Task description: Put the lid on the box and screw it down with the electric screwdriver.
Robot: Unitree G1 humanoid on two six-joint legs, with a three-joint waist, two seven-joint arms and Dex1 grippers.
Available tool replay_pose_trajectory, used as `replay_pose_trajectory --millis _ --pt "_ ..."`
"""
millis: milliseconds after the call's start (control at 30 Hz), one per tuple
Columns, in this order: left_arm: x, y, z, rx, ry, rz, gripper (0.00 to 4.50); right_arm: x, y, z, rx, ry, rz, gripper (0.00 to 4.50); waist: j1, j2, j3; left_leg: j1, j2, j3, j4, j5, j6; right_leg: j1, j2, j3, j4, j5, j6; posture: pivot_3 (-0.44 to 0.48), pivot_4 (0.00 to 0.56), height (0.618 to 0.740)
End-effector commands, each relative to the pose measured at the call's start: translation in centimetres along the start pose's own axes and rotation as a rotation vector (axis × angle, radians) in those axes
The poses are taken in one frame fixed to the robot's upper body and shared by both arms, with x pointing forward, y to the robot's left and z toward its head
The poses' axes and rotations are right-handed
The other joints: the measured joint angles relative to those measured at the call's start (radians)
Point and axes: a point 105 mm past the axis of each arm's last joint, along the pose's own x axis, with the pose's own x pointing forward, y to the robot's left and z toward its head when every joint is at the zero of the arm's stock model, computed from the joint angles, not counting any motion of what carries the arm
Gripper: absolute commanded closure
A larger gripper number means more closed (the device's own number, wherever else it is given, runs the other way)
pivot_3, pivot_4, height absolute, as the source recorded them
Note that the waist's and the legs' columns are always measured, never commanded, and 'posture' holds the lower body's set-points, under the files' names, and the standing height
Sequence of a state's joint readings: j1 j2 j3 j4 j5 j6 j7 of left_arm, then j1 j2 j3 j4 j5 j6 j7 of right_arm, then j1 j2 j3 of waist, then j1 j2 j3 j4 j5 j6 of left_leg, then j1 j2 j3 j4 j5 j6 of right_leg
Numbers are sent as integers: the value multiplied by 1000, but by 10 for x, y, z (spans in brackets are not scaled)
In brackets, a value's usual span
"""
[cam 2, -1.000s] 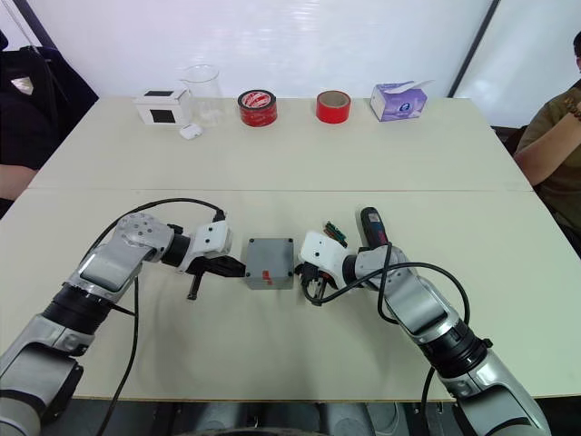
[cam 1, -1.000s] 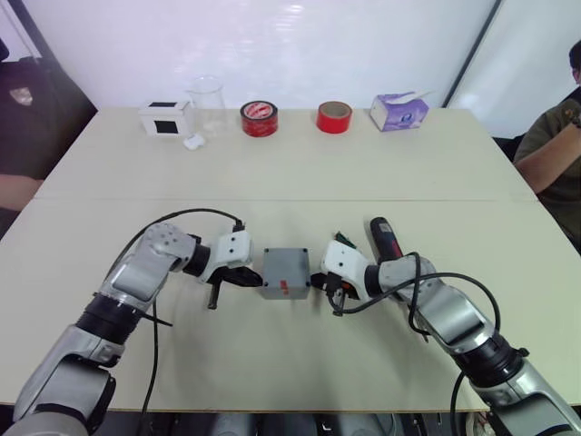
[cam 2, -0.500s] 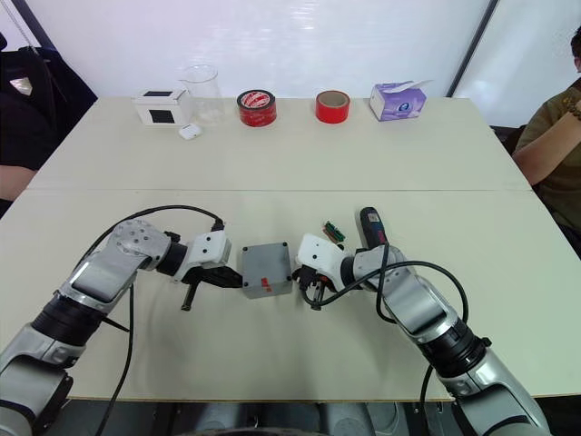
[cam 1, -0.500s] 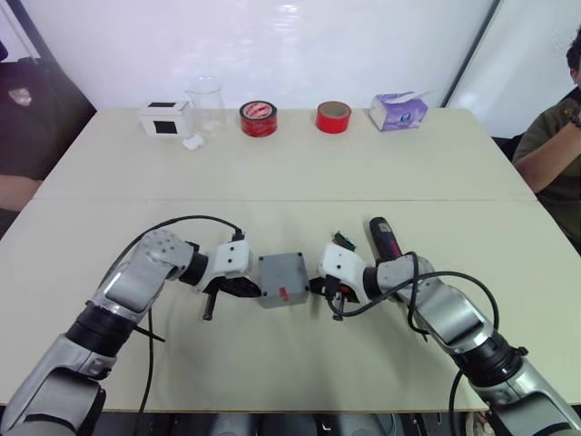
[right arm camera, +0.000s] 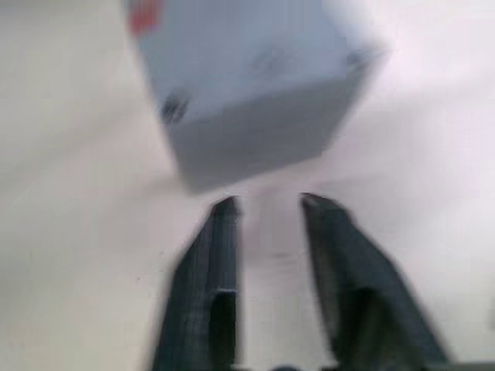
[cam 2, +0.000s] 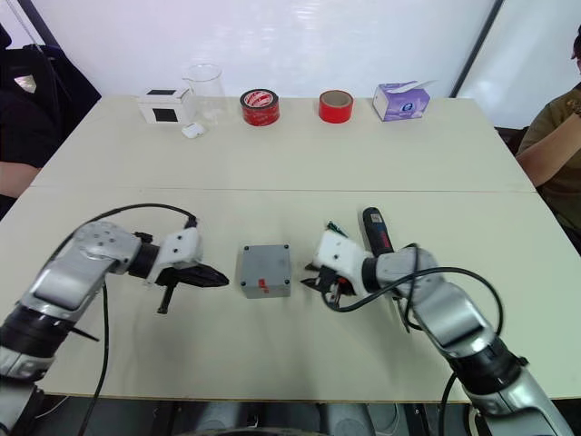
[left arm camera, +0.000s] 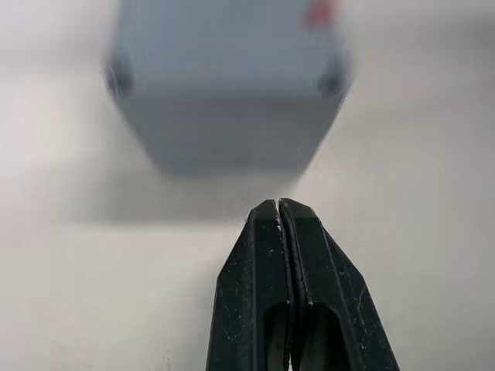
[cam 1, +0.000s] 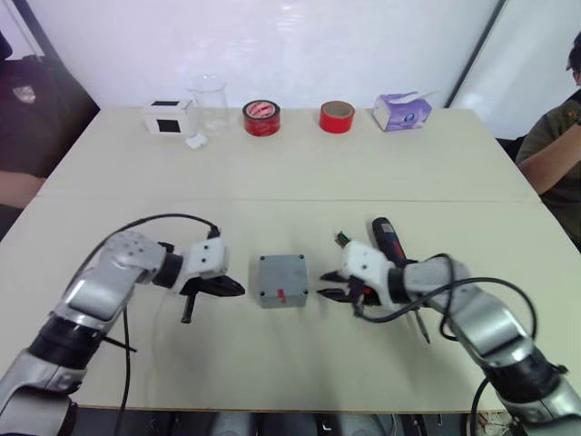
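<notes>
My view runs across the big beige table (cam 1: 300, 163), which fills most of what lies ahead of me. A person's arm (cam 1: 551, 163) in an olive sleeve rests at its far right edge. Along the back edge sit a purple tissue box (cam 1: 400, 112), a clear beaker (cam 1: 208, 102), a white box with a black square (cam 1: 169, 117), a dark red tape roll (cam 1: 261, 118) and a bright red tape roll (cam 1: 336, 115).

Near the middle of the front half stands the grey box (cam 1: 282, 280), with the lid (cam 1: 282, 272) lying flat on top, its corner holes visible and a small red mark on the side facing me. It sits between my two grippers and touches neither.

My left gripper (cam 1: 234, 289) is just to the left of the box, pointing at it, fingers pressed together on nothing, as the left wrist view shows clearly. My right gripper (cam 1: 328, 286) is just to the right of the box, aimed at its corner, fingers spread apart and holding nothing.

The electric screwdriver (cam 1: 392, 254) lies on the table behind my right wrist, black with a red band, well apart from the box. A small green piece (cam 1: 342, 239) lies just beside it.
</notes>
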State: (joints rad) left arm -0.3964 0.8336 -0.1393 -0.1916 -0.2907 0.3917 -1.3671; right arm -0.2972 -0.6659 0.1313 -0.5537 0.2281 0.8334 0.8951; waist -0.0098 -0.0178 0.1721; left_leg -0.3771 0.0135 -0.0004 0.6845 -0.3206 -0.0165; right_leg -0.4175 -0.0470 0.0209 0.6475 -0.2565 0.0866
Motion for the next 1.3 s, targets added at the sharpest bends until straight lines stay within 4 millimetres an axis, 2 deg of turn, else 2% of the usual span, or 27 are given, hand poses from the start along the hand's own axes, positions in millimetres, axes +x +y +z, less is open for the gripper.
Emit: replay_pose_trajectory --millis 33,100,200,433,967,1067,1233,1300 --pt "-14 0 39 53 -118 56 4500 -32 -23 8 78 -36 -208 1720 -1 0 0 1 0 0 0 0 0 1 0 0 0 0 0 0 150 739" --pt "-15 1 50 59 -153 85 4500 -43 -30 1 125 -15 -286 1720 -1 0 0 1 0 0 0 0 0 1 0 0 0 0 0 0 150 739" --pt "-11 -2 59 60 -182 68 4500 -47 -28 -13 252 15 -310 1720 -2 0 0 1 0 0 0 0 0 1 1 0 0 0 0 0 150 739" --pt "-5 0 66 73 -190 61 4500 -41 -14 -39 404 86 -305 1720 -4 1 0 2 0 0 -1 0 0 1 2 1 0 0 0 0 150 739" --pt "-1 5 67 104 -173 77 4500 -35 -19 -44 392 99 -338 1720 -4 1 0 1 -1 1 -1 0 0 1 2 1 -1 0 0 0 150 739" --pt "-1 5 67 106 -172 79 4500 -34 -19 -43 388 99 -333 2166 -4 1 0 2 -1 1 -1 0 0 1 2 1 -1 0 0 0 150 739" --pt "-1 5 67 110 -171 85 4500 -32 -19 -44 384 104 -331 4288 -4 1 0 1 -1 1 -1 0 0 1 2 1 -1 0 0 0 150 739" --pt "-1 6 68 112 -171 94 4500 -32 -19 -44 382 106 -329 4452 -4 1 0 1 -1 1 -1 0 0 1 2 1 -1 0 0 0 150 739"
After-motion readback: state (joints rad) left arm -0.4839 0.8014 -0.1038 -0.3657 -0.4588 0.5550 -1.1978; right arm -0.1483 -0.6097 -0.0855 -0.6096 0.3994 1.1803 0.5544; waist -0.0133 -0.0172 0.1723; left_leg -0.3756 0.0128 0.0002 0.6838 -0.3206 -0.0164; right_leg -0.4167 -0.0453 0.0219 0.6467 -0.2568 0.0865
